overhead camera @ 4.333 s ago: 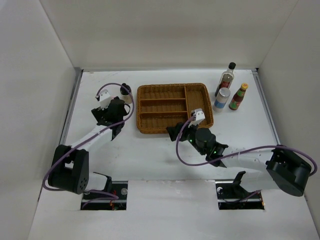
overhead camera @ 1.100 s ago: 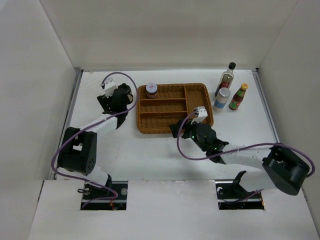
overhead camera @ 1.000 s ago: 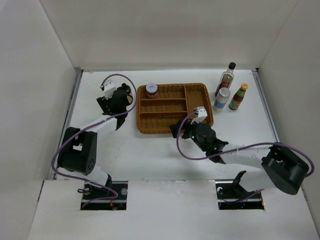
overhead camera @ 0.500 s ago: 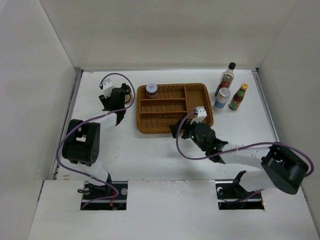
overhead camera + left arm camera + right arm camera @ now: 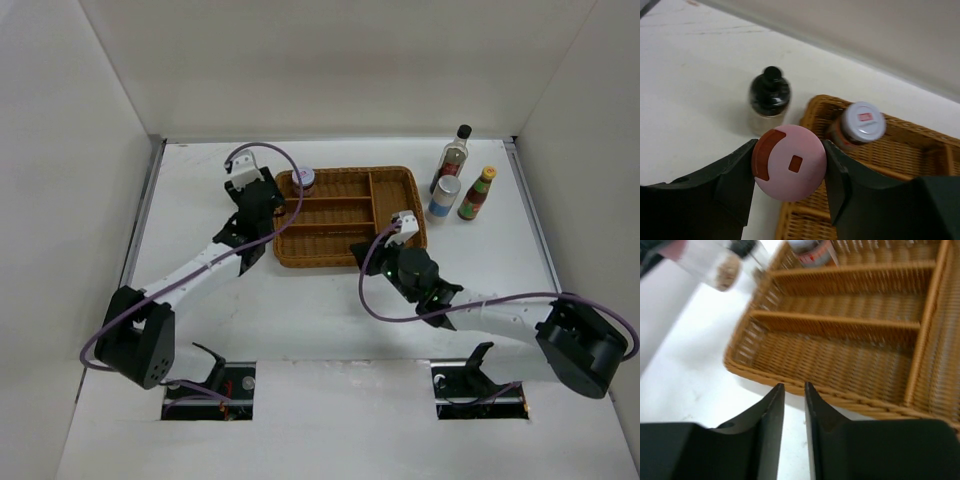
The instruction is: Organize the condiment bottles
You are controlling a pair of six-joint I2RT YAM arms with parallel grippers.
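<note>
Left pincer [image 5: 789,165] of mine pinches the pink-lidded jar [image 5: 789,162] by the wicker tray's [image 5: 900,165] far-left corner; right pincer [image 5: 794,390], nearly pressed together, hovers empty beside that tray.

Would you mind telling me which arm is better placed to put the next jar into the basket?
Left. Its gripper is shut on the pink-lidded jar right by the basket's far-left corner. The right gripper holds nothing.
</note>
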